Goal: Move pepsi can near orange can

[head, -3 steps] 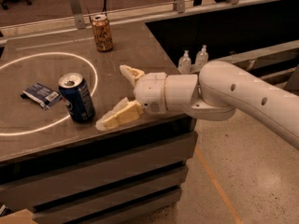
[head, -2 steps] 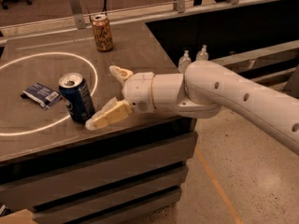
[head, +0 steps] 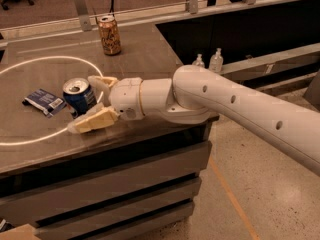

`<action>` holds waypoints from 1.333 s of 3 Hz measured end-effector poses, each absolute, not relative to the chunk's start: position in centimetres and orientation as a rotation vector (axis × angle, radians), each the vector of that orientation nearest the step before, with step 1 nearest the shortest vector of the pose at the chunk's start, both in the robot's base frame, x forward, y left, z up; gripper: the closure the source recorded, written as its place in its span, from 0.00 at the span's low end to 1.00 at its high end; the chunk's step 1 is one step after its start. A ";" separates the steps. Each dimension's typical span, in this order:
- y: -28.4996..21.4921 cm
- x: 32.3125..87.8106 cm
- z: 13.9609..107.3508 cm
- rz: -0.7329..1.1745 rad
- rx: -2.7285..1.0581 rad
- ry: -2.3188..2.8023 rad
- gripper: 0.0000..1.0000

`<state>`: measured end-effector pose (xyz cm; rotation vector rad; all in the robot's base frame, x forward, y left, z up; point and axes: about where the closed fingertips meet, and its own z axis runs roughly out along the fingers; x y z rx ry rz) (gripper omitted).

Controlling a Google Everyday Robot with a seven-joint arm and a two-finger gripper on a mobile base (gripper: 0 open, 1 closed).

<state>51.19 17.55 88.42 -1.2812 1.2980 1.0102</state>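
Observation:
The pepsi can (head: pixel 78 95), dark blue with a silver top, stands upright on the dark table (head: pixel 150 59) near its front edge. My gripper (head: pixel 90 104) is open around it: one pale finger (head: pixel 102 81) is behind the can and the other (head: pixel 95 120) is in front of it. The fingers are not closed on the can. The orange can (head: pixel 109 35), tan-orange with dark script, stands upright at the back of the table, well beyond the gripper.
A small blue and white packet (head: pixel 44 102) lies left of the pepsi can. A white ring of light (head: pixel 30 64) is drawn on the tabletop. Two clear bottles (head: pixel 216 60) stand on a ledge behind the arm. The table's right edge drops to the floor.
My gripper has moved left across the table, and its fingers now straddle the pepsi can. Both cans stand where they were.

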 end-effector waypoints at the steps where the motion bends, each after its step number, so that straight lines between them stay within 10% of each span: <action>1: 18.7 51.0 88.3 1.034 -1.289 1.282 0.43; 3: 17.3 53.3 88.8 0.946 -1.225 1.312 0.97; 4: 13.3 57.5 91.0 0.723 -1.153 1.335 1.00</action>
